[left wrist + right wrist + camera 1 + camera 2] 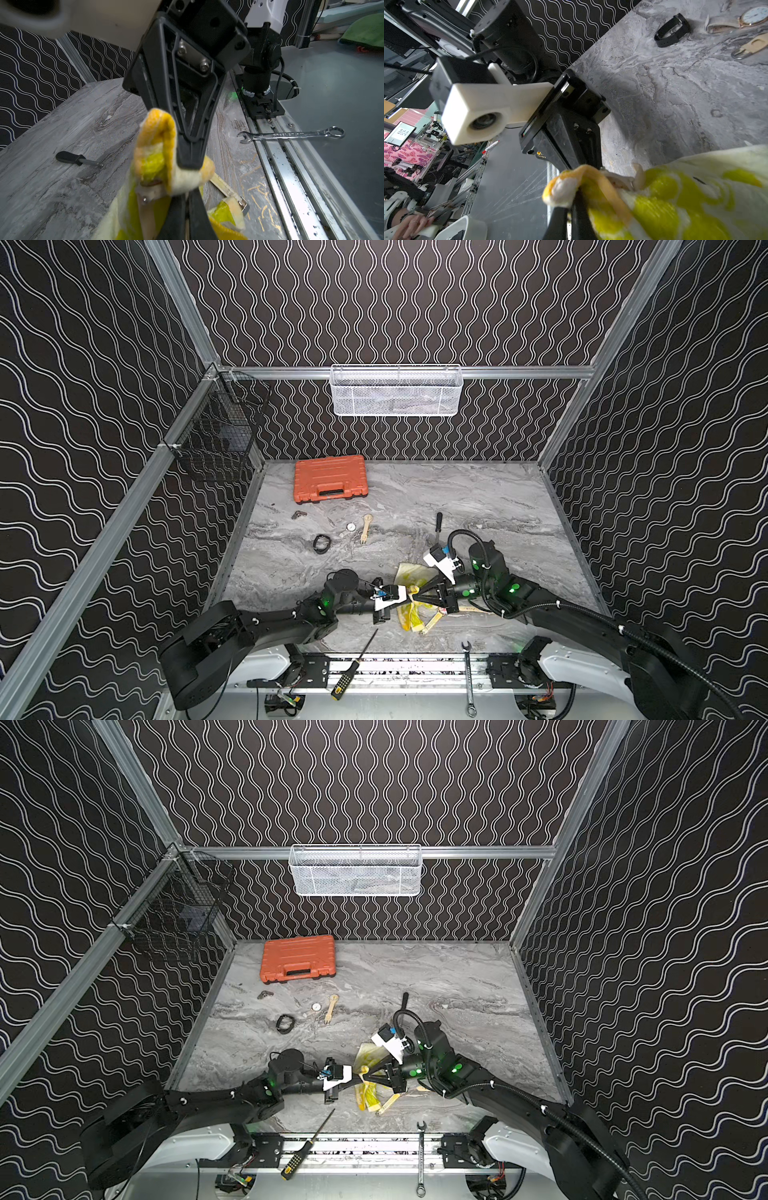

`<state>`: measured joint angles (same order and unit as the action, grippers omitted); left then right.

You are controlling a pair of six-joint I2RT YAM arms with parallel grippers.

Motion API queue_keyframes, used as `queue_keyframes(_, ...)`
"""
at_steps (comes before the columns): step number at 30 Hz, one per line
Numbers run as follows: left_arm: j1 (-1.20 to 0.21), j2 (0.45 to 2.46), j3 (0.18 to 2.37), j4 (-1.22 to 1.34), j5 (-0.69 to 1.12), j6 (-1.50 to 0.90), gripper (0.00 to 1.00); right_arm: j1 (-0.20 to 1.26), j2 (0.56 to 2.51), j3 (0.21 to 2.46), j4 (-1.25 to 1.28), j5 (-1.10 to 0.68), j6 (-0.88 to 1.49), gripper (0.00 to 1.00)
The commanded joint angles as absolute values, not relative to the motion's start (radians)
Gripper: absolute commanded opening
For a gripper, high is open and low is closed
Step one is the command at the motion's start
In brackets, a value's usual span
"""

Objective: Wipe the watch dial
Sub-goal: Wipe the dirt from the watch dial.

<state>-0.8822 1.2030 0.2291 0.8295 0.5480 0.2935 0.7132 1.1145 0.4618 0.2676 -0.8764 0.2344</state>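
Low in the middle of both top views, the two arms meet tip to tip over the marble table [478,497]. The left gripper [187,209] has its jaws pressed together on a beige-strapped watch [146,193]. The watch's strap hangs down below the tips, and its dial is covered and cannot be seen. The right gripper [190,162] is also fully closed, pinching a fold of the yellow cloth [675,197]. That fold lies over the watch right where the two tips come together, and the rest of the cloth drapes down onto the table. Well apart, toward the upper left of the table, an orange case [330,479] sits by the back wall. Below it lie a white-dialled watch [351,526], a black band [321,543] and a loose beige strap [366,526]. A wrench [468,676] and a yellow-handled screwdriver [353,668] lie across the bottom rail.
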Motion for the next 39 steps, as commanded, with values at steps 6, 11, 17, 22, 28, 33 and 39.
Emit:
queue_keyframes(6,-0.883,1.180,0.229,0.949,0.592,0.287,0.00,0.701,1.160,0.429,0.492,-0.831,0.342,0.00)
queue_keyframes(11,-0.884,1.141,0.224,0.925,0.596,0.303,0.00,0.620,1.142,0.436,0.531,-0.857,0.383,0.00)
queue_keyframes(17,-0.885,1.102,0.250,0.858,0.561,0.350,0.00,0.622,1.198,0.503,0.431,-0.935,0.301,0.00)
queue_keyframes(22,-0.885,1.091,0.258,0.836,0.524,0.374,0.00,0.714,1.154,0.528,0.356,-0.887,0.250,0.00)
queue_keyframes(28,-0.885,1.087,0.268,0.840,0.493,0.391,0.00,0.735,1.044,0.493,0.316,-0.824,0.258,0.00)
queue_keyframes(33,-0.885,1.072,0.272,0.838,0.482,0.397,0.00,0.735,0.990,0.529,0.212,-0.832,0.215,0.00)
queue_keyframes(39,-0.885,1.080,0.274,0.856,0.488,0.387,0.00,0.739,1.029,0.533,0.199,-0.847,0.198,0.00)
